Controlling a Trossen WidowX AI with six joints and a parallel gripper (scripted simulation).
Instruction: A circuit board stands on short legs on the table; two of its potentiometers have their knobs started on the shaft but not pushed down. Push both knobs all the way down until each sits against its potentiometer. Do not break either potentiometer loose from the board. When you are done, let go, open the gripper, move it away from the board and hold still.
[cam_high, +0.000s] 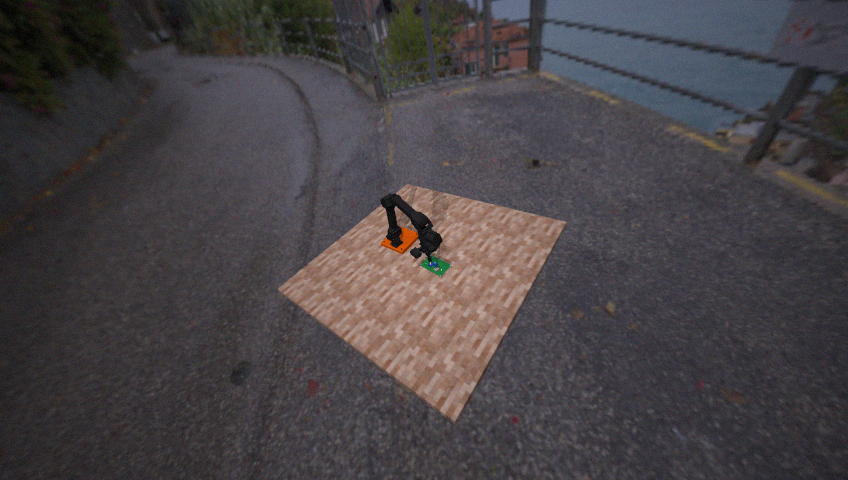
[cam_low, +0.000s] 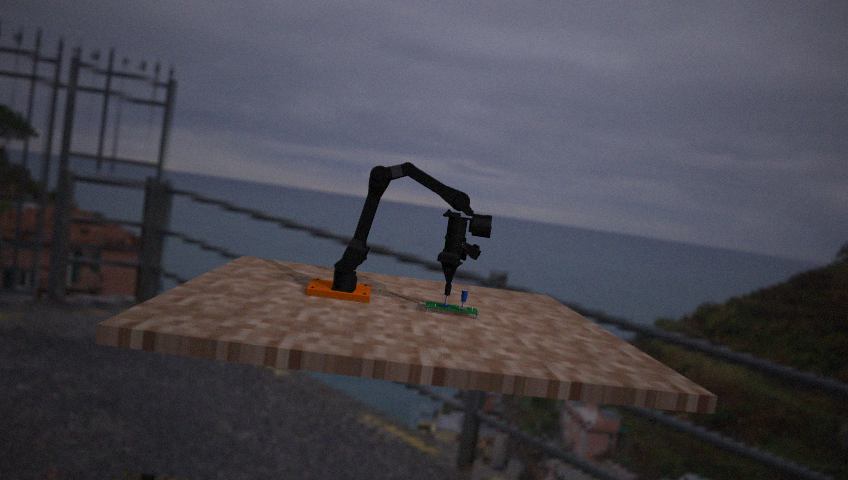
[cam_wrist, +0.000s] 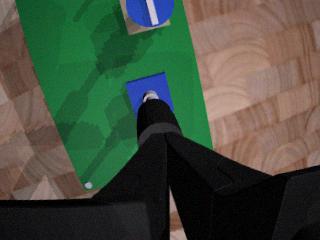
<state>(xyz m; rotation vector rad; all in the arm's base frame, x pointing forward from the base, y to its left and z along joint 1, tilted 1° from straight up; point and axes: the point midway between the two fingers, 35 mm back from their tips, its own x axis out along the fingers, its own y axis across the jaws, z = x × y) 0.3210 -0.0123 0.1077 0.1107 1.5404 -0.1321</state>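
One wooden tabletop (cam_high: 428, 333) (cam_low: 380, 333) bears one green circuit board (cam_high: 441, 270) (cam_low: 467, 311) (cam_wrist: 90, 105). Two knobs are seen above it, one black (cam_low: 447, 287) (cam_wrist: 159, 114), one blue (cam_low: 464, 295) (cam_wrist: 140, 12). One gripper (cam_low: 448, 279) (cam_wrist: 163, 144) is fully closed, nothing gripped, its fingertips set at the black knob's top.

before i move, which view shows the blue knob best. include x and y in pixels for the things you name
The wrist view shows the blue knob (cam_low: 464, 295) (cam_wrist: 150, 9) best: its round top and white stripe are large, though cut off by the upper edge. The exterior view shows it small, from the side, raised on its shaft; in the top view it is too tiny to make out reliably.
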